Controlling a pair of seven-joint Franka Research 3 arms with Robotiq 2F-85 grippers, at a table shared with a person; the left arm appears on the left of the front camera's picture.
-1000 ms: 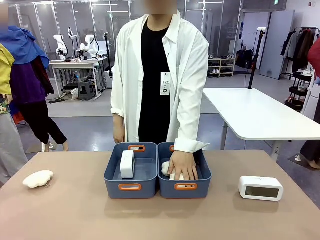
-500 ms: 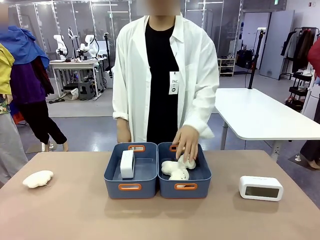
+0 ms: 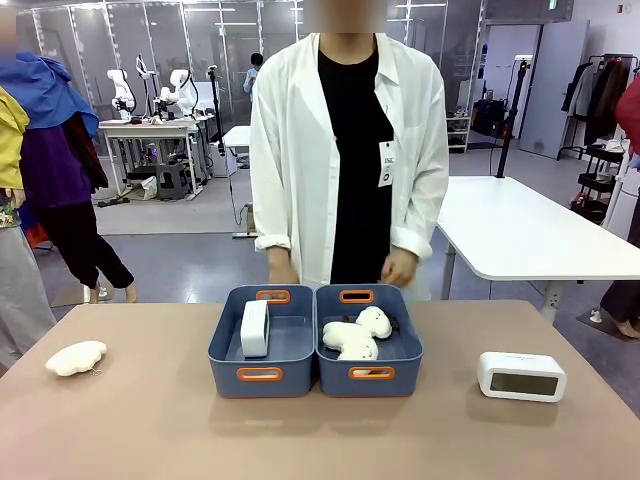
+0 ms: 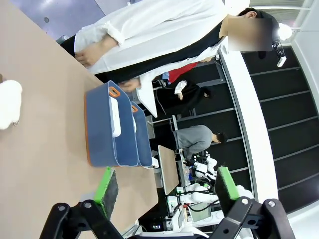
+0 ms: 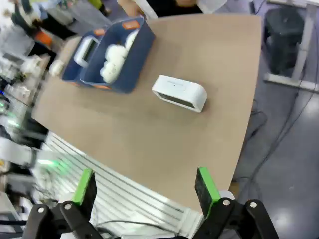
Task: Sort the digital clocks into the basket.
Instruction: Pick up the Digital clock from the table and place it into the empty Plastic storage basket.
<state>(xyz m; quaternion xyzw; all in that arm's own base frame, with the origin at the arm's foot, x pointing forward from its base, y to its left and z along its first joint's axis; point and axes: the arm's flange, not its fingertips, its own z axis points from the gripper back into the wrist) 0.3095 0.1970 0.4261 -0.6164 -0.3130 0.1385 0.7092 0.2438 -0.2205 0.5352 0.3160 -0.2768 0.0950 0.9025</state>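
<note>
Cloud plush toy (image 3: 76, 357) sits far left on the tabletop (image 3: 150, 430), ignore it. One digital clock (image 3: 255, 328) already stands on edge in the left basket (image 3: 225, 372); the right basket (image 3: 405, 372) touching it holds more plush clouds (image 3: 352, 340). The other digital clock (image 3: 521, 376) lies alone, well right. It looks like light, stiff, slick plastic, so I'd pinch across its front and back. Left tool (image 4: 164, 186) and right tool (image 5: 145, 186) both gape apart, holding nothing.

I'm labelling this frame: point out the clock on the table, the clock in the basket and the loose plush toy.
clock on the table (image 3: 522, 378), front view, on its front face.
clock in the basket (image 3: 255, 329), front view, on its white casing.
loose plush toy (image 3: 76, 357), front view, on its cream body.
</note>
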